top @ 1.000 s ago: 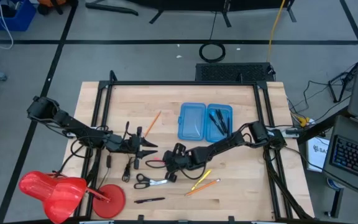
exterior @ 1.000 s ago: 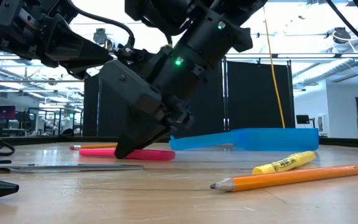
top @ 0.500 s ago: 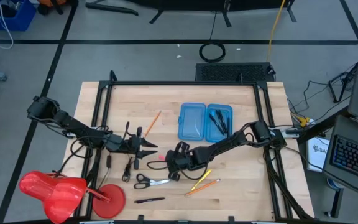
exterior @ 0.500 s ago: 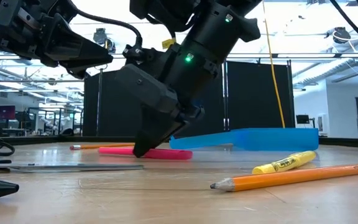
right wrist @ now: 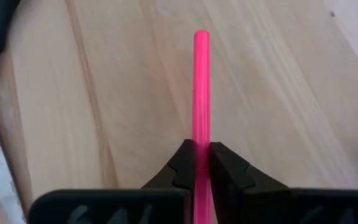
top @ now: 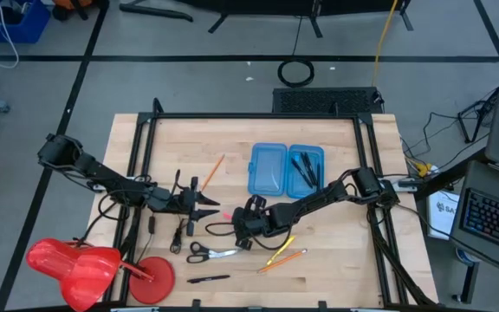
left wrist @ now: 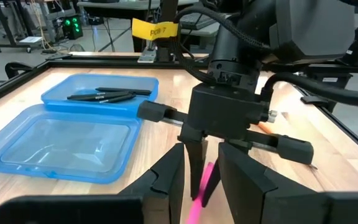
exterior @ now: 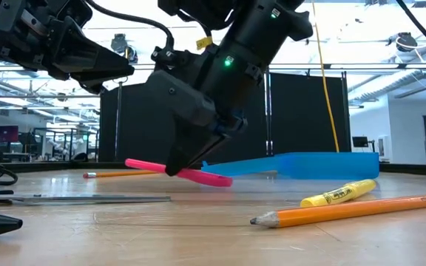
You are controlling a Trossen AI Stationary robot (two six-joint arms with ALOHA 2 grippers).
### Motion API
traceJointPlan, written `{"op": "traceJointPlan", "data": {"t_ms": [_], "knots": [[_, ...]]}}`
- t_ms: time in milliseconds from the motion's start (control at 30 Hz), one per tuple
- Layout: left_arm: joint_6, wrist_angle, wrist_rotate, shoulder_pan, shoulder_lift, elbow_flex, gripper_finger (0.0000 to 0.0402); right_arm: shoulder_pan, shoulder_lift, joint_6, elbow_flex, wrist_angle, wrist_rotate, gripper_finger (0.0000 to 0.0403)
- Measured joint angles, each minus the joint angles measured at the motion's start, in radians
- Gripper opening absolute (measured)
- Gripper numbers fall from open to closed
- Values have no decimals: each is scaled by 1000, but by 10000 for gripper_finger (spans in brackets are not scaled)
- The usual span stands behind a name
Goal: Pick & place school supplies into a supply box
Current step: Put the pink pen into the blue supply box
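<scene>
The right gripper pinches the pink marker, tilted just above the surface. The left gripper waits nearby, spread wide.

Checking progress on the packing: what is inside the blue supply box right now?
In the supply box, the right half holds several black pens; the left half looks empty. The right gripper holds the pink marker outside it.

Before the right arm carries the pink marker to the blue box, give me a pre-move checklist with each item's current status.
1. Right pincer shut on the pink marker: ok.
2. Marker lifted off the table: ok, though it hangs tilted in the low view.
3. Supply box open: ok.
4. Room in the box: ok; black pens fill one half, the other looks empty.
5. Left pincer out of the way: not ok, it sits close beside the marker.
6. Grip firmness: cannot tell.
</scene>
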Motion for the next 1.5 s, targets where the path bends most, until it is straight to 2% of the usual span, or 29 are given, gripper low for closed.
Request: {"op": "traceJointPlan", "data": {"t_ms": [433,900,1000,1133,1300,1400,1500], "knots": [[-2,0,0,0,0,0,104,-1,-34,4,2,-42,7,14],[-6,-2,0,0,0,0,104,-20,-135,27,2,-231,108,3],[-5,-4,0,0,0,0,104,-28,-140,31,2,-236,61,1],[-5,-2,0,0,0,0,104,-34,-142,-51,2,-215,49,0],[-5,0,0,0,0,0,104,-58,-142,-214,2,-188,-116,11],[-5,0,0,0,0,0,104,-76,-142,-287,2,-160,-189,27],[-6,0,0,0,0,0,104,-86,-142,-338,2,-135,-212,56]]}}
